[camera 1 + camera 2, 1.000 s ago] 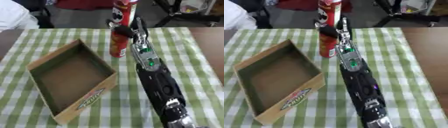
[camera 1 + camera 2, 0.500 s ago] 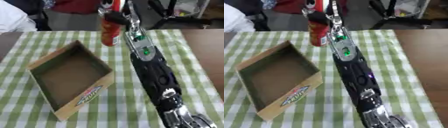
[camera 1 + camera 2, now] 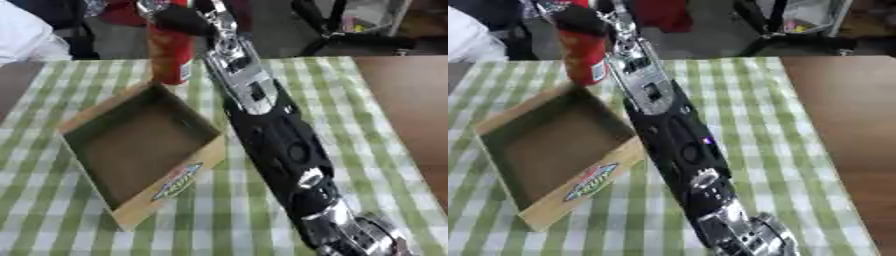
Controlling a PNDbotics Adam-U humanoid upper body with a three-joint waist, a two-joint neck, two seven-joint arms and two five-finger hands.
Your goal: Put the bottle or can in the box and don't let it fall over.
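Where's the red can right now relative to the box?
The red can is upright in the right hand, at the top left of the view, just above the far corner of the open cardboard box.

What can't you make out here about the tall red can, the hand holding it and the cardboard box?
- Tall red can: top cut off by the upper edge in both views; label blurred.
- Right hand: grip partly cropped at the upper edge.
- Open cardboard box: near wall's logo too blurred to read.
- Left hand: in neither view.
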